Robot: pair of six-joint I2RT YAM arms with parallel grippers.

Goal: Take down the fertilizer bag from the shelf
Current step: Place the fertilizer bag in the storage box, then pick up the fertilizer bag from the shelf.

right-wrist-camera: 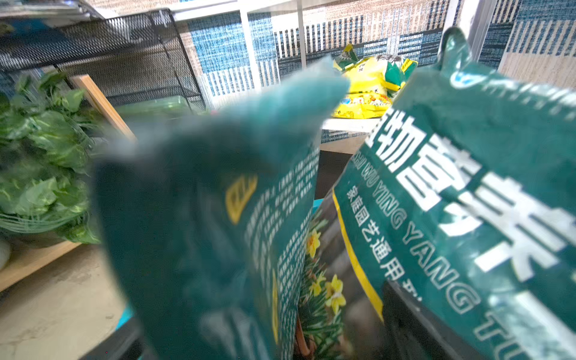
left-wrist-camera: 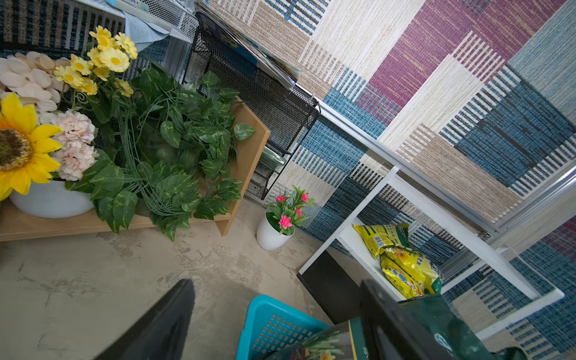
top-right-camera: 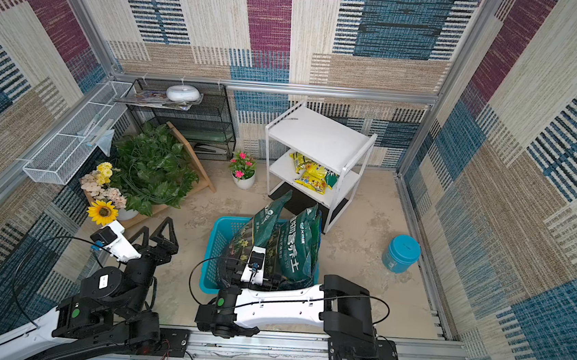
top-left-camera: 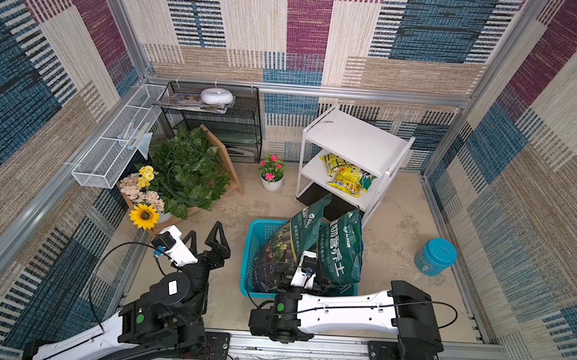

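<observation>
The right gripper (right-wrist-camera: 255, 311) reaches forward above the blue basket (top-left-camera: 257, 230); its jaws are spread wide, and the green fertilizer bag (right-wrist-camera: 218, 202) stands on end between them, blurred in the right wrist view; no finger (right-wrist-camera: 402, 314) can be seen pressing on it. Just outside the same jaws, close over one finger, a second green bag (right-wrist-camera: 467, 187) (large white print on its face) stands in the basket beside the first. Ahead of these jaws, past both bags, is the shelf (top-left-camera: 354, 140); yellow bags (top-left-camera: 346, 178) lie on its lower board. The left gripper (top-left-camera: 204, 232) hangs over the floor (top-left-camera: 228, 204), apart from the basket; its jaws are spread too and hold nothing. In the left wrist view the basket's corner shows between those jaws; farther ahead of them a white pot of pink flowers (left-wrist-camera: 274, 230) stands on the floor, just beside the shelf's foot.
</observation>
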